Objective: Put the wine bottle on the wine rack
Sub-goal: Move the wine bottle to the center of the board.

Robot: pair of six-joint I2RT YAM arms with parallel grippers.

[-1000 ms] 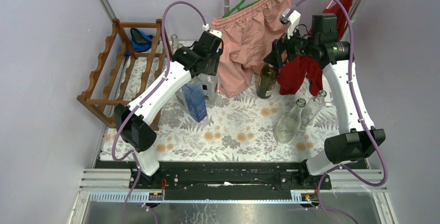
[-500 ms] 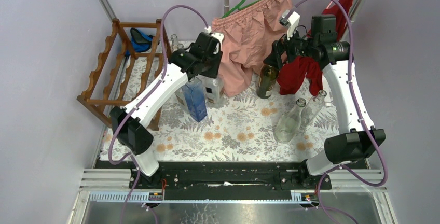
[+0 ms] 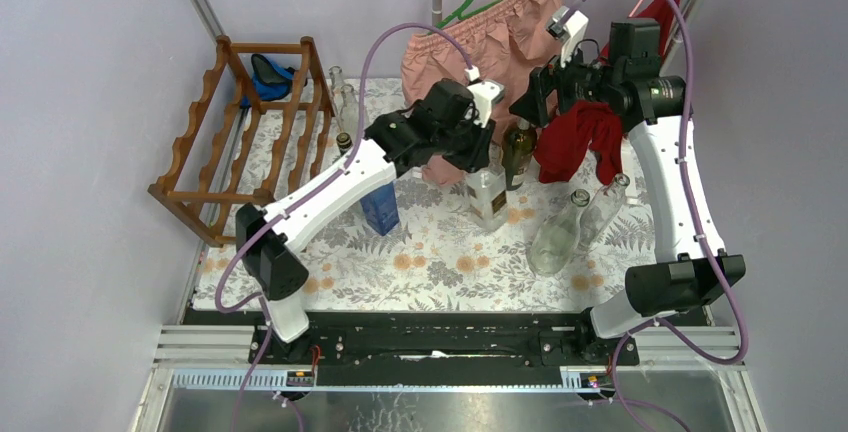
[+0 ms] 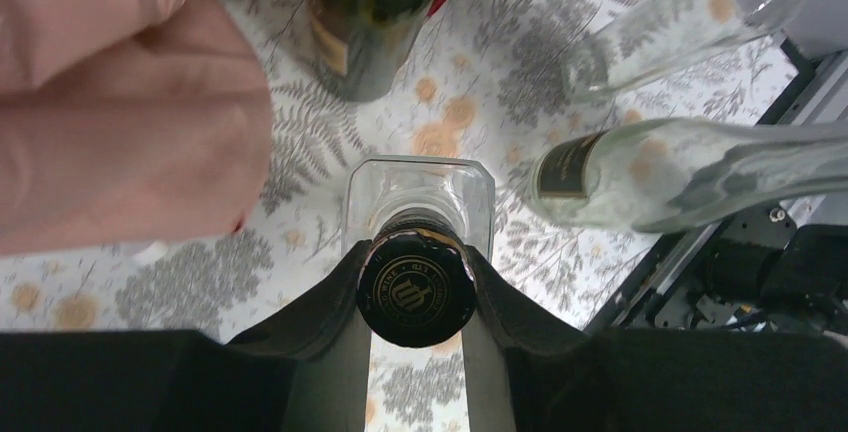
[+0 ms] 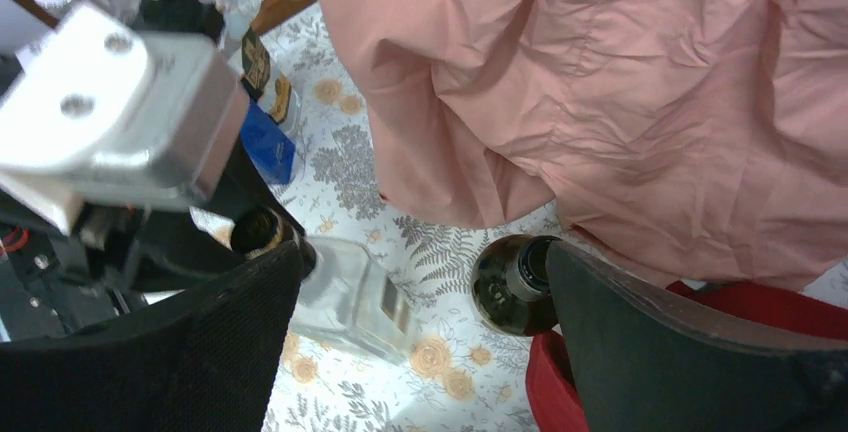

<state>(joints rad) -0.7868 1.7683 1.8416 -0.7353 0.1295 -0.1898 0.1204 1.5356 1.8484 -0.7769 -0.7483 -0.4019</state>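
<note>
Here, one wine rack [image 3: 268, 49], one green bottle [image 3: 516, 152].

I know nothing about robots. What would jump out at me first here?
Mid-table, the left gripper pinches a clear square bottle by its cap. Beside it the right gripper hangs open above a dark bottle, under pink shorts on a hanger at the back. The wooden rack stands at the far left.
</note>
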